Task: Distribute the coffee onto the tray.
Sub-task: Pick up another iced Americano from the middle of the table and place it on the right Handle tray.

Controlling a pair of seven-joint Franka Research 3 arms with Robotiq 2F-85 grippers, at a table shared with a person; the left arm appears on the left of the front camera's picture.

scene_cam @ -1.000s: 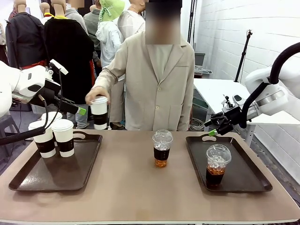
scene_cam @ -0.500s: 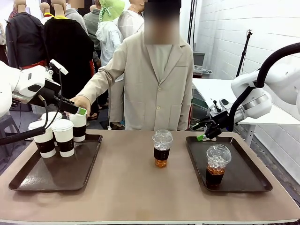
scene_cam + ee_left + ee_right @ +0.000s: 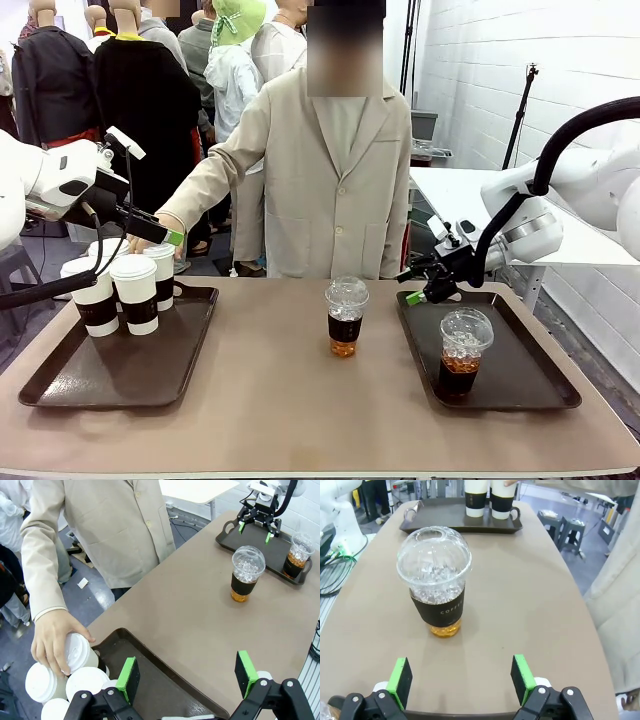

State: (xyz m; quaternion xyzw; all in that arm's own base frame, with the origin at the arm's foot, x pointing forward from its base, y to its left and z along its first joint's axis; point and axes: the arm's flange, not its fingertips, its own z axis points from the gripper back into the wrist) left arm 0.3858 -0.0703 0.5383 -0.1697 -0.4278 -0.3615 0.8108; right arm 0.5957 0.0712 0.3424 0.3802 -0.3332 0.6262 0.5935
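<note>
Iced coffee cup (image 3: 346, 317) stands mid-table, well left of right tray (image 3: 520, 390). Right gripper (image 3: 412, 285) spread wide, facing cup, not touching. Advance level; centre sleeve (image 3: 439, 611) between pads (image 3: 400, 676); close gently. Left gripper (image 3: 187, 672) spread, empty.

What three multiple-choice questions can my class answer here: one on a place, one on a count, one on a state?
1. Where does the middle iced coffee stand? A. on a tray B. on the bare table C. in a hand
2. How many iced coffees are there? A. one B. two C. four
3. The right gripper is: A. open and empty B. shut on a cup C. shut on a handle
Answers: 1B, bare table lies all round it; 2B, a second iced coffee stands farther right; 3A, its fingers stand apart with nothing between.
</note>
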